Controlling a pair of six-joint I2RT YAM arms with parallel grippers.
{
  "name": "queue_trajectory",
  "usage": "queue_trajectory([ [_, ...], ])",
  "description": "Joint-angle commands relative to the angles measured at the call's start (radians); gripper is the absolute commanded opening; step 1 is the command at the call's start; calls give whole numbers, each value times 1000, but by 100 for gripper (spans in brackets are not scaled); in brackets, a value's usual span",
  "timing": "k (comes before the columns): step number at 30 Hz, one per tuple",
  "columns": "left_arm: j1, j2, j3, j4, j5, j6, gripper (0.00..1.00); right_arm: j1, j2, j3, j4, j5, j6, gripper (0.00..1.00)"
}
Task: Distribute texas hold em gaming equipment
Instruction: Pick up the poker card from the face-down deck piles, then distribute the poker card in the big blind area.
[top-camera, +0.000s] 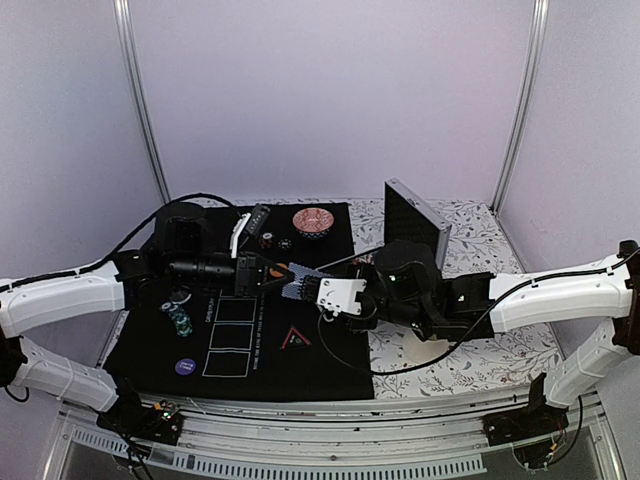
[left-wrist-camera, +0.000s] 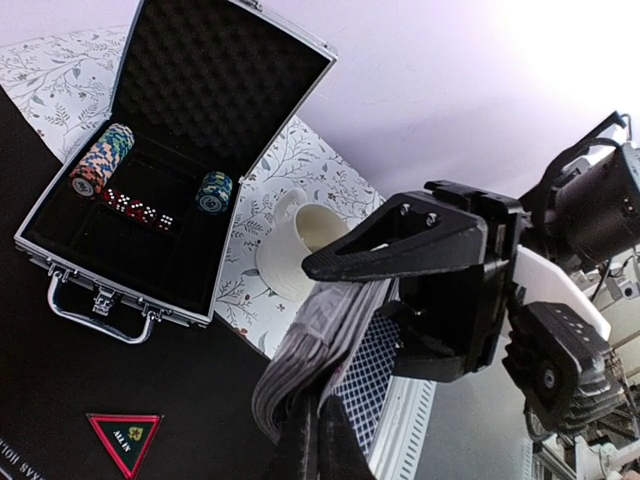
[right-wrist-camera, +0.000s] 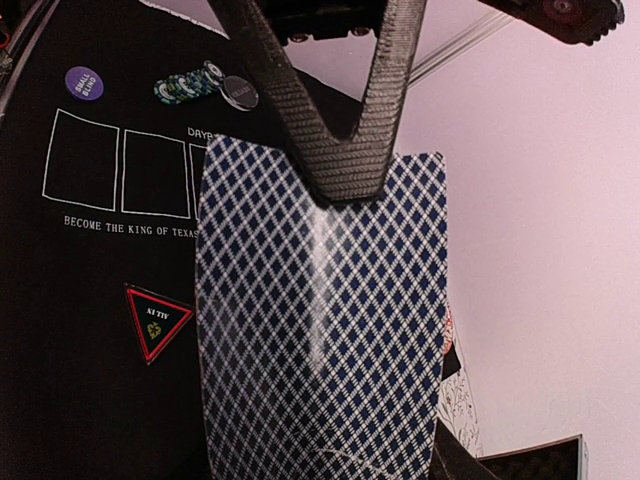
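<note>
Pinching edge of top card (right-wrist-camera: 320, 330): left gripper (right-wrist-camera: 340, 185), jaws fully closed on it. Clamped across card deck (left-wrist-camera: 300, 350): right gripper (top-camera: 318, 291), jaws part-open, fingers on both faces. Deck aloft over black mat (top-camera: 330, 362), toward its right side. On mat: red triangle marker (top-camera: 296, 340); chips (top-camera: 180, 319) near mat's left edge.

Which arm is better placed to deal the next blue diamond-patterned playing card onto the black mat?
Left: the left gripper has its jaws shut on the top card, while the right gripper holds the card stack.
</note>
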Motion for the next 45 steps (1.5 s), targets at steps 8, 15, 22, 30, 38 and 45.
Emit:
queue_trajectory([
  [8,22,-55,-16,-1,-6,3,0,-21,-36,-22,19,3,26,45],
  [15,39,-79,-13,0,32,-5,0,-35,-50,-34,20,-2,35,45],
  [22,118,-152,-16,-4,59,-46,0,-65,-76,-58,20,-18,57,45],
  [30,303,-221,-15,-101,5,-61,0,-83,-106,-80,14,-16,71,45],
  [38,426,-130,-110,-57,26,-96,0,-83,-130,-85,-8,-14,83,45],
  [45,441,-53,-155,-35,2,-86,0,-83,-135,-89,-16,-10,88,45],
])
